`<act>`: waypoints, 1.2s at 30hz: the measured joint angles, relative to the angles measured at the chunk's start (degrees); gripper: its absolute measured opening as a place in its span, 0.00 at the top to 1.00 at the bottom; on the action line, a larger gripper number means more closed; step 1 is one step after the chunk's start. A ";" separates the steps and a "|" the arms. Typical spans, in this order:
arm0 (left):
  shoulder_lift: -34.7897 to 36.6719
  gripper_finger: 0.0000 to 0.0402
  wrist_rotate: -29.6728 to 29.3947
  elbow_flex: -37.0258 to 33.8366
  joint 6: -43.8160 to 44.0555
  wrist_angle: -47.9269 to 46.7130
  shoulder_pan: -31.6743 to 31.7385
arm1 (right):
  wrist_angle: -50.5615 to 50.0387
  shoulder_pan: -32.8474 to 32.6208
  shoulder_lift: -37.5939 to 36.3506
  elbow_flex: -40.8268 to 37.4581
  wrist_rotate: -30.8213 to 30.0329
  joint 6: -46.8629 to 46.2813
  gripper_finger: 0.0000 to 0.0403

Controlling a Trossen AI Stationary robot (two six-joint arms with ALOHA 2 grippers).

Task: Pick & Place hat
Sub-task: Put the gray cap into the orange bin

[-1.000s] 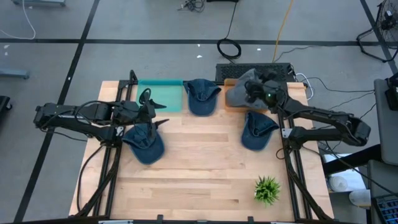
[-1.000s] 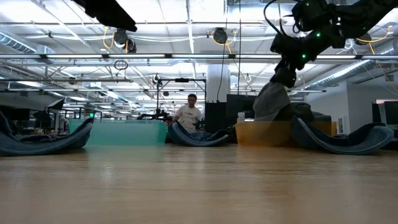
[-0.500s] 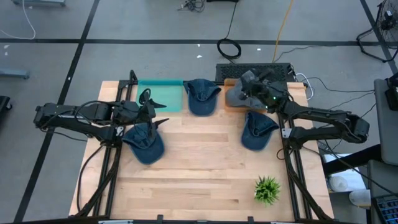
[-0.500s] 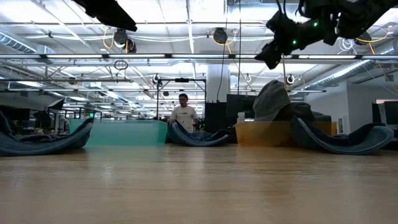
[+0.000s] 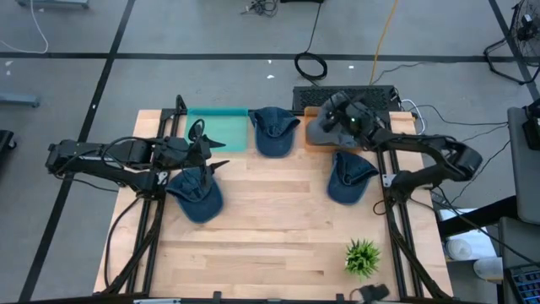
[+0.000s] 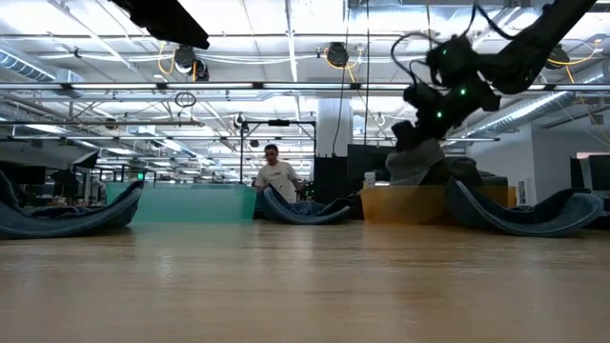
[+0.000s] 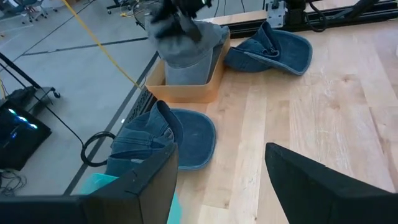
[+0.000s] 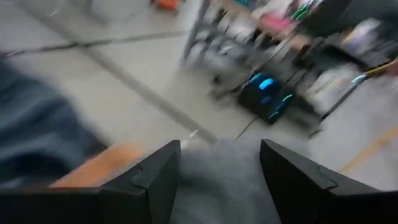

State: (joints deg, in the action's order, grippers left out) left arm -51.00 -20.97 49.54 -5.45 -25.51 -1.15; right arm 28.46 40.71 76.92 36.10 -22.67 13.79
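A grey hat [image 5: 321, 131] sits in a tan box [image 6: 400, 205] at the table's far right. My right gripper [image 5: 332, 112] is open just over the hat's top. In the right wrist view the grey cloth [image 8: 217, 196] lies between the fingers [image 8: 158, 180]. Three blue hats lie brim-up on the wood: one at the far middle [image 5: 274, 131], one at the right [image 5: 350, 176], one at the left [image 5: 196, 194]. My left gripper [image 5: 215, 156] hangs open above the left one, touching nothing. My right gripper has its open fingers at the top of the grey hat [image 6: 415, 157], coming slanting from above. The wrist view is blurred, so I cannot tell whether the fingers touch the cloth. The hat rests in the tan box.
A teal box [image 5: 218, 128] stands at the far left beside the middle blue hat. A small green plant [image 5: 363, 257] stands near the front right. Bare wood lies across the middle and front. A person [image 6: 274, 179] walks in the room behind the table.
My right gripper rose off the grey hat, moved a little toward the far edge while rolling its wrist, then came back down to the hat's top. The hat's peak has sunk lower into the box. The person behind has walked left.
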 joint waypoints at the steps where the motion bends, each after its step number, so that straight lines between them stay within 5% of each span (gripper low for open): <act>1: 0.00 0.38 0.00 0.00 0.00 -0.01 0.00 | -1.83 0.09 0.71 0.00 2.81 -0.84 0.48; 5: 0.00 0.39 0.07 0.00 -0.20 -0.03 0.00 | -8.72 -0.51 2.88 0.02 9.00 -0.54 0.48; 16: 0.01 0.38 0.11 0.00 -0.37 -1.13 -0.02 | -13.78 -1.71 1.91 0.11 9.39 7.43 0.48; 22: 0.02 0.38 0.09 0.00 -0.36 -2.24 -0.02 | -3.30 -3.24 0.35 -0.02 3.18 9.33 0.48; 28: 0.00 0.38 0.09 0.00 0.46 -4.23 -0.02 | -1.25 -6.42 -5.67 0.00 4.81 15.77 0.48; 36: 0.00 0.38 0.06 0.00 0.91 -4.96 0.00 | -4.24 -9.31 -9.38 0.02 11.92 4.04 0.48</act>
State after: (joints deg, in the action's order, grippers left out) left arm -51.00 -20.91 49.54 -4.54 -30.46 -1.15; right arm 24.22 31.40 67.54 36.12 -10.75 17.82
